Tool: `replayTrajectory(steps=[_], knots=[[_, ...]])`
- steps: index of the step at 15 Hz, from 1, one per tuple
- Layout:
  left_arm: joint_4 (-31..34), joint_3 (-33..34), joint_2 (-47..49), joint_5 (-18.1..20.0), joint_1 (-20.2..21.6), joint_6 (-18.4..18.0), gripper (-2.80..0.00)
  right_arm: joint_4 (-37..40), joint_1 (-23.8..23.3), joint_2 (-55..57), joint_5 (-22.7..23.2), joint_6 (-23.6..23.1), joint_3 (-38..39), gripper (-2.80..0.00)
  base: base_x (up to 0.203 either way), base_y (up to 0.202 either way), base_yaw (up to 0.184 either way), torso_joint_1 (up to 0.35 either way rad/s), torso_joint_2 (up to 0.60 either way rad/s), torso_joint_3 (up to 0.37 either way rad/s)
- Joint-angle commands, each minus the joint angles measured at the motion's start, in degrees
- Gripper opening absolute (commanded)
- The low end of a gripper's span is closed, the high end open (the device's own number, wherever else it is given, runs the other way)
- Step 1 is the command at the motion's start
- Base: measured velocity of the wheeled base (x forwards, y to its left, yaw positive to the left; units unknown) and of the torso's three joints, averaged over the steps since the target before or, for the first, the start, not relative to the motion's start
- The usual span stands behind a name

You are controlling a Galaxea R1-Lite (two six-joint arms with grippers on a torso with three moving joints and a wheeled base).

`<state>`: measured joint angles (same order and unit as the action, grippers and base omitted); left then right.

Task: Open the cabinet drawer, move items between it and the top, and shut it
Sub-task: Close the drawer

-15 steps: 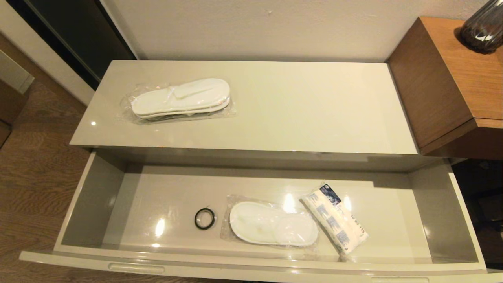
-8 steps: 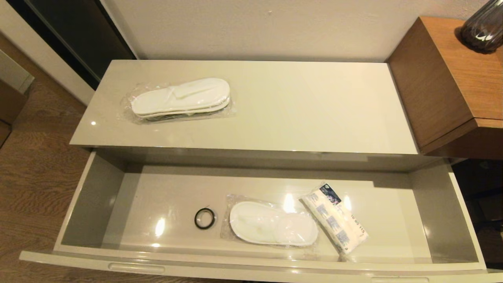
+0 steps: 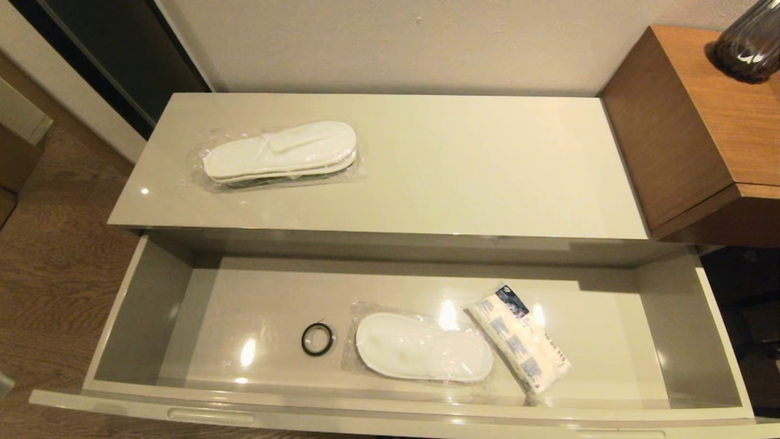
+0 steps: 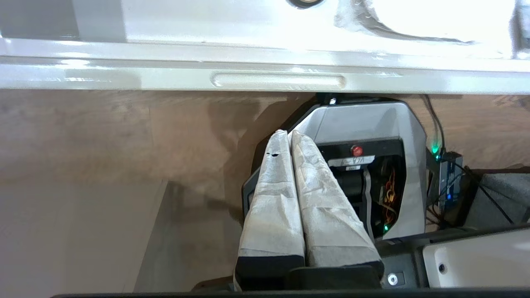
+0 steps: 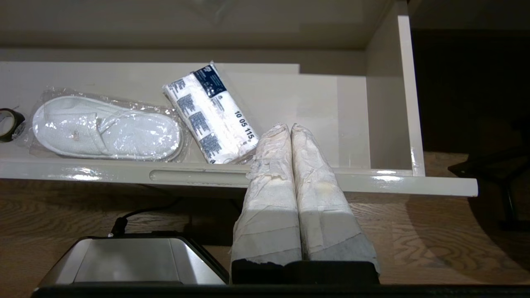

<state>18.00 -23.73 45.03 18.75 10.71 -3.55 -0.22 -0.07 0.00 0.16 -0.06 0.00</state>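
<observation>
Down low, the left gripper (image 4: 289, 134) hangs in front of the pulled-out cabinet drawer (image 4: 265, 62), its two wrapped fingers (image 4: 273, 194) pressed flat together with nothing between them; the crinkled grey-white covering shows clearly only in the left wrist view, along with the robot's grey base (image 4: 372, 124) and the wood-grain floor (image 4: 103, 145) beneath. That view also gives a close look at one slim recessed handle slot (image 4: 277, 80) in the glossy drawer front.

The right gripper (image 5: 290, 127) is likewise closed and empty, its taped fingers (image 5: 269, 198) meeting at the tips in front of the drawer's front edge. Only the right wrist view makes the small pillow-shaped packet (image 5: 211, 114) legible, with its blue printing and a run of black digits, lying tilted beside the wrapped slippers (image 5: 103, 128).

Only the tip of the left gripper's fingers shows from the head camera, which alone takes in the whole layout. There the drawer (image 3: 146, 305) stands fully open, its grey glossy walls and floor reflecting lamp spots. Inside lie a small black ring (image 3: 317, 339), then slippers in clear crinkled plastic (image 3: 423, 347), then the packet (image 3: 521, 347) just touching that wrap. On the long glossy cream top (image 3: 475, 171) rests a second sealed pair of flat white slippers (image 3: 280, 152), toward its left end. A brown wooden desk (image 3: 701, 128) rises at the right, carrying a dark ribbed glass vase (image 3: 749, 42).
</observation>
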Motion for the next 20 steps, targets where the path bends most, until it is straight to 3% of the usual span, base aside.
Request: replayTrajectory(steps=[1,4,5,7,9,14,20], knots=[[-0.8,-1.1,7.7,-0.9,-1.2,0.2,-2.80,0.0,0.0,0.0,0.1,0.0,0.0,-2.80,0.000,0.000,0.000,0.000,0.00,0.000],[-1.2,1.9,12.6,-5.7,-9.4,2.5,-2.80,0.0,0.0,0.0,0.0,0.0,0.0,-2.80,0.000,0.000,0.000,0.000,0.00,0.000],[-2.2,2.1,16.3,-6.8,-12.0,6.0,-2.80,0.0,0.0,0.0,0.0,0.0,0.0,-2.80,0.000,0.000,0.000,0.000,0.00,0.000],[-6.7,1.1,24.5,-8.7,-17.7,17.0,-2.80,0.0,0.0,0.0,0.1,0.0,0.1,-2.80,0.000,0.000,0.000,0.000,0.00,0.000],[-11.3,0.1,30.7,-12.0,-23.7,22.9,-2.80,0.0,0.0,0.0,0.0,0.0,0.0,-2.80,0.000,0.000,0.000,0.000,0.00,0.000],[-14.9,-1.3,38.9,-14.4,-29.3,30.4,-2.80,0.0,0.0,0.0,0.0,0.0,0.0,-2.80,0.000,0.000,0.000,0.000,0.00,0.000],[-15.1,1.2,37.7,-13.7,-30.6,31.5,-2.80,0.0,0.0,0.0,0.0,0.0,0.1,-2.80,0.000,0.000,0.000,0.000,0.00,0.000]])
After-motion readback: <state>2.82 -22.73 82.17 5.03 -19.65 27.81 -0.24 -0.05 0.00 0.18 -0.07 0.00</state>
